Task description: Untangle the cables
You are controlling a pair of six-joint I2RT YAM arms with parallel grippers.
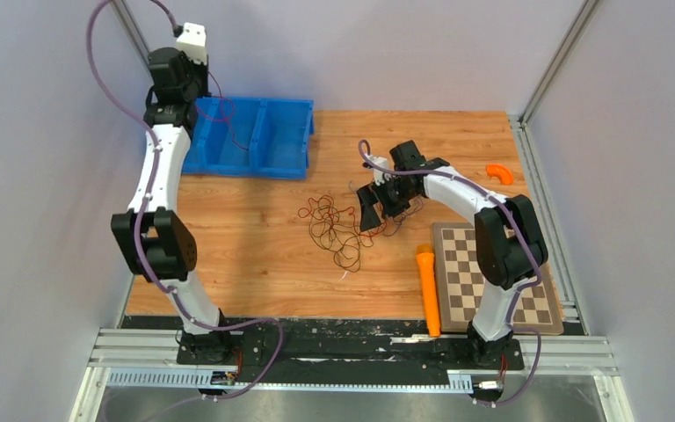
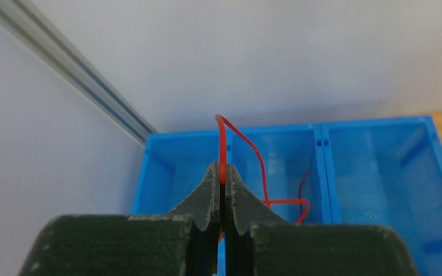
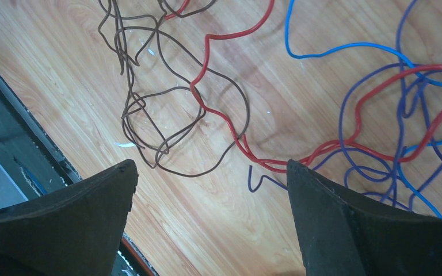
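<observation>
From above, a tangle of thin wires [image 1: 334, 227] lies on the wooden table [image 1: 255, 259], the right claw [image 1: 374, 211] at its 3 o'clock. Left wrist view: the left claw [image 2: 223, 172] pinches tight on one glossy red wire [image 2: 222, 144] above a blue plastic bin [image 2: 380, 172]. Right wrist view: the right claw gapes wide, holding nothing, over curly brown, red and blue strands [image 3: 161, 115].
</observation>
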